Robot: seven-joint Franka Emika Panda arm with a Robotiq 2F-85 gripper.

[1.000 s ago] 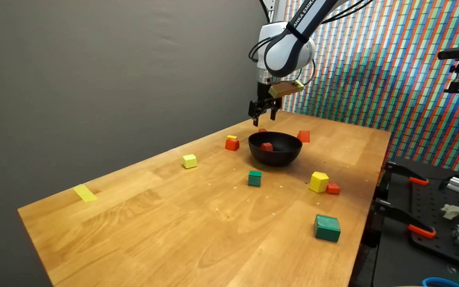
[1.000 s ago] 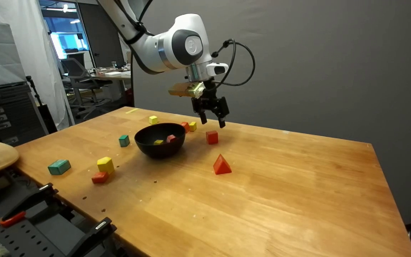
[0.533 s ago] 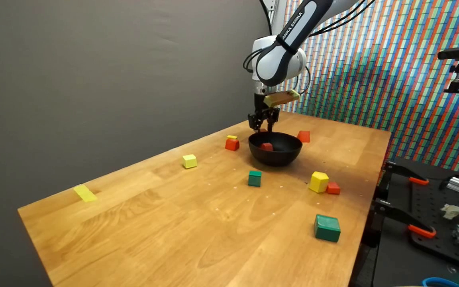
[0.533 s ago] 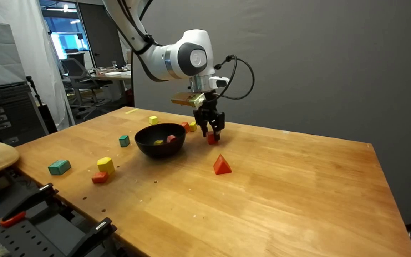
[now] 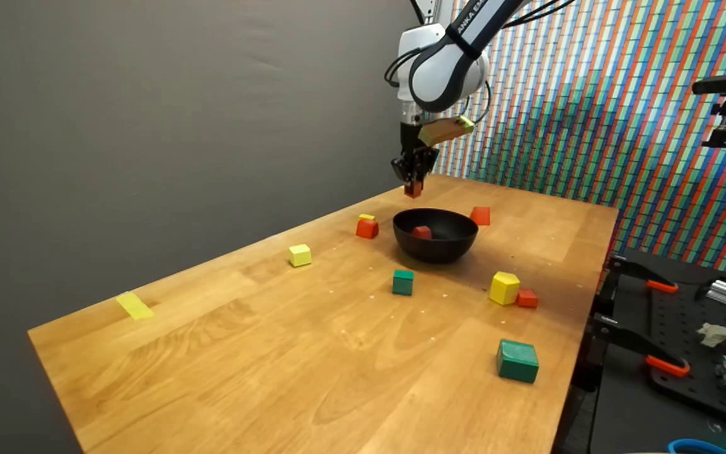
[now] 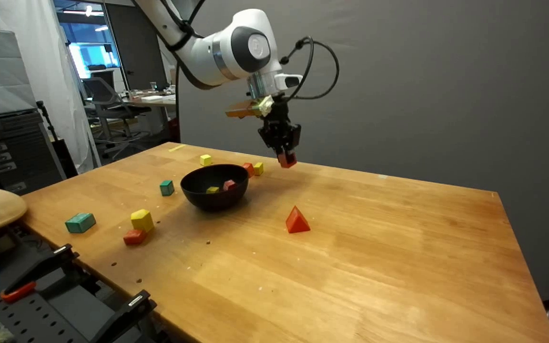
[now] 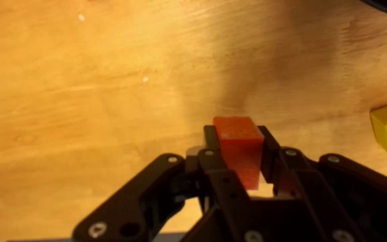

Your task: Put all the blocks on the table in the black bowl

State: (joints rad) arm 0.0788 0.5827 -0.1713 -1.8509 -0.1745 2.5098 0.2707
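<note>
- Lifted a red block [image 7: 242, 155] off the bench [image 6: 398, 247] since the earlier frame.
- Pinches it between the fingers [image 7: 270, 146], right of the middle in the wrist view.
- Holds it mid-picture in an exterior view, with the black bowl [image 6: 215, 202] to its lower left.

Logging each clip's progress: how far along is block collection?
Done: a red block and a yellow block lie in the black bowl.
In hand: the gripper holds a red cube above the table.
Left on it: red pyramid, small green cube, large green block, pale yellow cube, yellow prism, small red piece, red-orange piece and deep-yellow cube.
</note>
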